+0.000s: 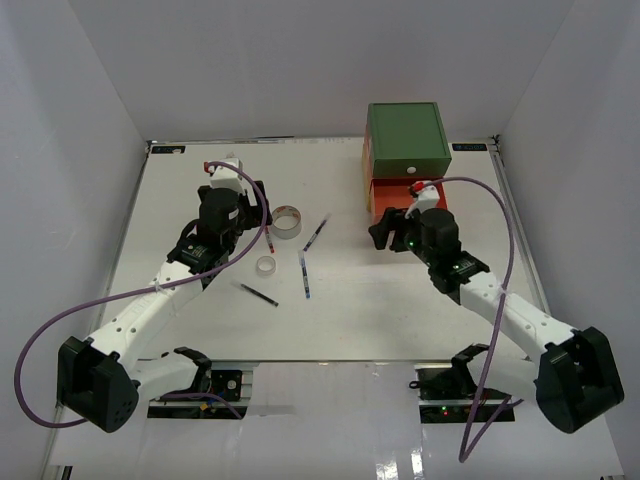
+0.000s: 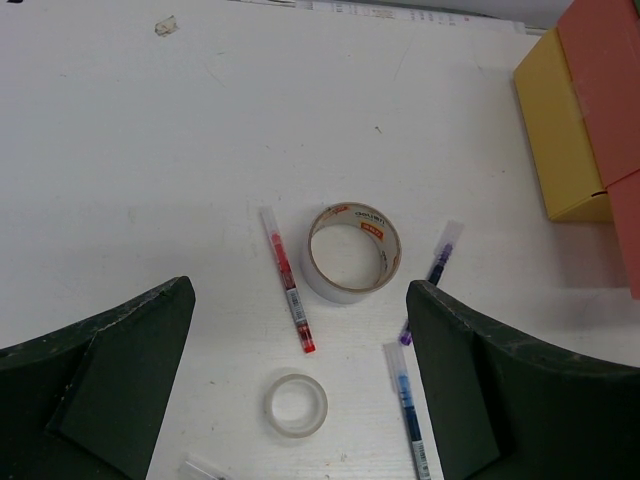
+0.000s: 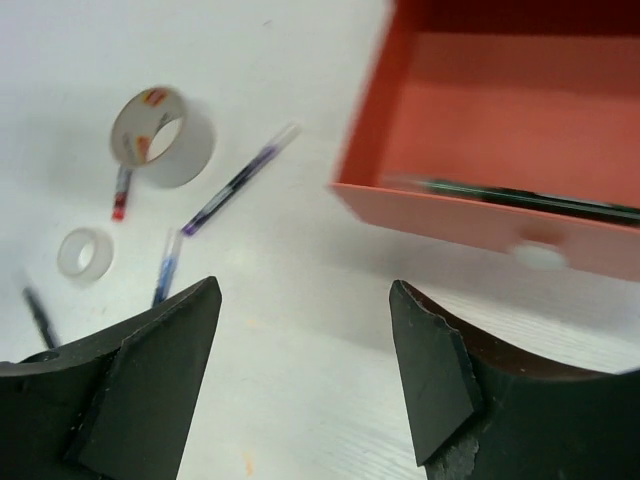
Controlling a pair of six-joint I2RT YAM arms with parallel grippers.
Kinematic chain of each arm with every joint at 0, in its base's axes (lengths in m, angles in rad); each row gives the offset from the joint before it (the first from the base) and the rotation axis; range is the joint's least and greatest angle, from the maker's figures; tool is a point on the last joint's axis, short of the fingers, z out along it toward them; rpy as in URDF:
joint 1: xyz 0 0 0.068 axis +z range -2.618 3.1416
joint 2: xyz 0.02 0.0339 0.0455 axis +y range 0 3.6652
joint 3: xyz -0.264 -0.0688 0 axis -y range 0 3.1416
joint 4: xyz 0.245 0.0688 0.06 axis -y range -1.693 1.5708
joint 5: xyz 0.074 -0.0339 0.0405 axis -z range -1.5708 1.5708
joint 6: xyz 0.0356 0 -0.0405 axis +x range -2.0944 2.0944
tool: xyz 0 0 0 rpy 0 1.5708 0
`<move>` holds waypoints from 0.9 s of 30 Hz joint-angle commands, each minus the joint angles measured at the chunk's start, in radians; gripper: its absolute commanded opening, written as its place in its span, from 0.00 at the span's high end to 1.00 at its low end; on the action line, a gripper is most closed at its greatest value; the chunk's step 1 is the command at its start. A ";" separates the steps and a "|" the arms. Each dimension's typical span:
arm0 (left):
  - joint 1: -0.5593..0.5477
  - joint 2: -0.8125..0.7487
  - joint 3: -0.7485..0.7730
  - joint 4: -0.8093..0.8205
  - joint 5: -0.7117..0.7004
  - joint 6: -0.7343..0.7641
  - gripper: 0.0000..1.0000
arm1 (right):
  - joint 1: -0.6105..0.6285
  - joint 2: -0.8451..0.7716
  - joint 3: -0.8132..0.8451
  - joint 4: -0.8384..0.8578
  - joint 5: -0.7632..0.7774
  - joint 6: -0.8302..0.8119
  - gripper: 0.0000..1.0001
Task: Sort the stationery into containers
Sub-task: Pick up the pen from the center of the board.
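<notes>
The left gripper hangs just short of the grey tape roll, fingers spread wide, empty; a red pen lies just left of that roll, a purple pen just right; the small whitish roll and a blue pen lie nearer the arms than it; well right of the roll the orange drawer stands pulled out, a dark pen inside; the right gripper faces it, wide open, holding nothing.
</notes>
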State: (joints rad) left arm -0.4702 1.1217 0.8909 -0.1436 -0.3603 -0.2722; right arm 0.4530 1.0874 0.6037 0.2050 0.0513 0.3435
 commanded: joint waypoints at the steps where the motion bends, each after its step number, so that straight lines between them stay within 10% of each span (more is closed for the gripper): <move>1: 0.008 -0.019 0.011 -0.007 -0.026 -0.009 0.02 | 0.160 0.072 0.131 -0.165 0.090 -0.092 0.25; 13: 0.028 -0.003 0.014 -0.037 -0.161 -0.053 0.02 | 0.470 0.646 0.628 -0.415 0.122 -0.048 0.25; 27: 0.044 -0.014 0.013 -0.040 -0.172 -0.064 0.02 | 0.527 0.899 0.725 -0.434 0.137 0.005 0.45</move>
State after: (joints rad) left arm -0.4335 1.1248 0.8913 -0.1799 -0.5205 -0.3279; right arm 0.9775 1.9667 1.3010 -0.2134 0.1719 0.3332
